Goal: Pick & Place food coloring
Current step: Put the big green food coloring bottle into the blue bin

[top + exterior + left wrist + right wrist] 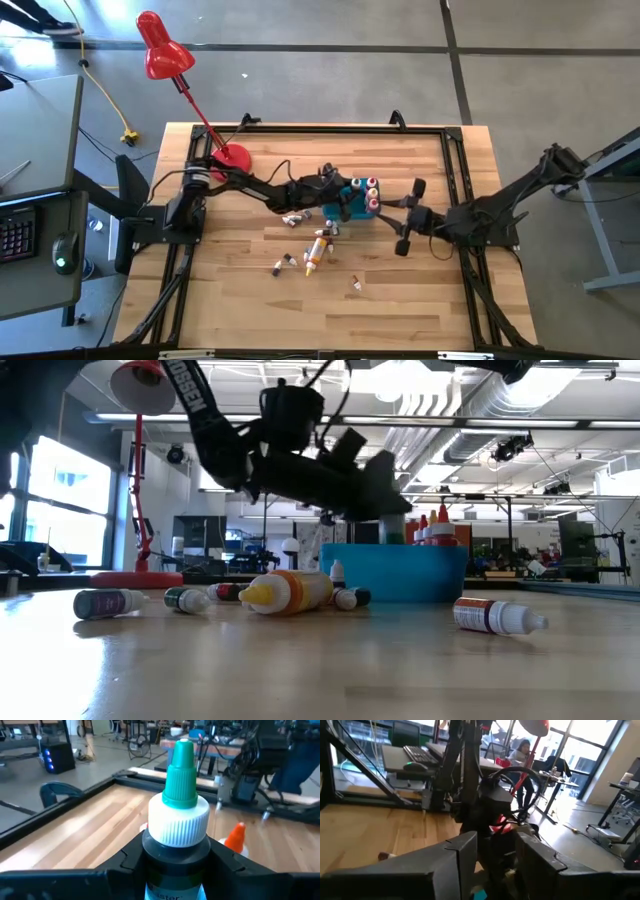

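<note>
Clearly left gripper (175, 865) clamps a green-tipped bottle (179, 805).

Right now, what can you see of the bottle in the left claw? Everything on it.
The bottle stands upright between the left claw's two dark fingers, which grip its dark body from both sides. It has a ribbed white collar and a tapered teal-green tip, both plastic by the look. A pale label with print shows low on the body, cut off by the picture's edge. From above, the claw sits over the blue bin; the bottle's top shows there.
</note>
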Available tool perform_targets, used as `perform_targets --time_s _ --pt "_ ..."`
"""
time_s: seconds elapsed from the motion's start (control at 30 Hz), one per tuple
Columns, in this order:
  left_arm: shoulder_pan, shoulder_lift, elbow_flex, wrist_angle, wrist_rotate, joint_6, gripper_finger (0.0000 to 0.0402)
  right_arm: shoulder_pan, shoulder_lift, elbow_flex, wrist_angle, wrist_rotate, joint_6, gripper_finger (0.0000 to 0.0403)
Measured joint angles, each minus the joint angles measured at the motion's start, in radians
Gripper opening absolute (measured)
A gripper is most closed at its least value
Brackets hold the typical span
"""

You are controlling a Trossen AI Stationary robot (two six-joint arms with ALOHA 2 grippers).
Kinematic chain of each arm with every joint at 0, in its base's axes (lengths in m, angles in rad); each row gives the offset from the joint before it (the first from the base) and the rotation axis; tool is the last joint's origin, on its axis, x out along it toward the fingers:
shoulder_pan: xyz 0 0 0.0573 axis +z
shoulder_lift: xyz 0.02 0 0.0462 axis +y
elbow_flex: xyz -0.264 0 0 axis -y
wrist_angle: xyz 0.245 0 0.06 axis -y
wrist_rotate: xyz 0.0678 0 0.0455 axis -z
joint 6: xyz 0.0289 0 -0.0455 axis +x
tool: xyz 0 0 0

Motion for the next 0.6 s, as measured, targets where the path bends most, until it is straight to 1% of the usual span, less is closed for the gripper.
perform_targets --time_s 0.13,0.23,0.37,0.5,0.6 --pt "0.000 0.054 0.082 -0.078 0.009 0.000 0.0129 0.000 0.023 0.000 0.003 0.000 0.007 0.0129" --pt "-0.002 0.077 0.120 -0.136 -0.030 0.001 0.0129 0.000 0.025 0.000 0.004 0.000 0.007 0.0129" --pt "-0.003 0.083 0.118 -0.157 -0.102 0.000 0.0129 0.000 0.025 0.000 0.004 -0.001 0.007 0.0129" --pt "-0.002 0.083 0.110 -0.152 -0.118 -0.004 0.0129 0.000 0.025 0.000 0.004 -0.012 0.006 0.0129" --pt "-0.002 0.083 0.089 -0.123 -0.160 -0.008 0.0129 0.000 0.025 0.000 0.004 -0.022 0.006 0.0129"
